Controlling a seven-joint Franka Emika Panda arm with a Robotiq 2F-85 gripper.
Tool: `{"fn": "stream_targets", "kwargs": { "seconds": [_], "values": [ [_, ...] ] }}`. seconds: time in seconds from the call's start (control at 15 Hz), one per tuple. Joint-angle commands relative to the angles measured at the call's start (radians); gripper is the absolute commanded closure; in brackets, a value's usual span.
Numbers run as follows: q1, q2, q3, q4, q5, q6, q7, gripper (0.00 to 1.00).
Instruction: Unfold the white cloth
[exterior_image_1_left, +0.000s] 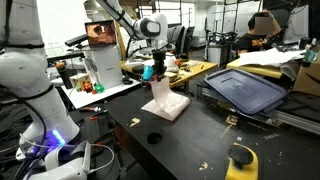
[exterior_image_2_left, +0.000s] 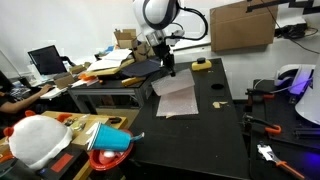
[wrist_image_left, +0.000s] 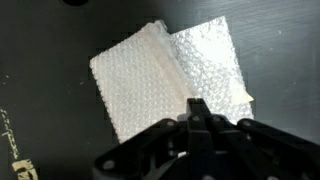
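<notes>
Where the hand (wrist_image_left: 196, 105) pinches it, white cloth (wrist_image_left: 140, 80) edge raised

Exterior views set back on opposite sides of the cloth (exterior_image_1_left: 168, 104), sharing it and the counter (exterior_image_2_left: 200, 140); wrist view close above, facing down.

White rounded arm (exterior_image_2_left: 150, 12), looping black cable (exterior_image_2_left: 196, 20), matte black gripper (wrist_image_left: 197, 108)

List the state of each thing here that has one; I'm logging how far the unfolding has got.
white cloth: partly folded, one edge raised.
hand: shut, pinching the raised edge of the white cloth.
monitor: on, showing an image.
</notes>
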Motion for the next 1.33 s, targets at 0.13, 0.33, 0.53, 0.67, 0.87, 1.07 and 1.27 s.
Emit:
{"fn": "stream_targets", "kwargs": {
  "seconds": [0.13,0.33,0.53,0.67,0.87,1.07,1.27],
  "values": [
    [-0.046,-0.035,-0.055,-0.026,0.014,-0.035,0.078,1.0],
    [-0.066,-0.031,-0.059,-0.012,0.059,-0.051,0.078,1.0],
    [-0.073,-0.022,-0.043,0.005,0.146,-0.05,0.068,1.0],
    [-0.071,-0.016,-0.031,0.012,0.209,-0.05,0.062,1.0],
    [-0.07,-0.013,-0.009,0.019,0.311,-0.052,0.052,1.0],
    [-0.069,-0.009,0.012,0.024,0.399,-0.047,0.04,1.0],
    [-0.071,-0.015,0.028,0.025,0.47,-0.03,0.005,1.0]
  ]
}}
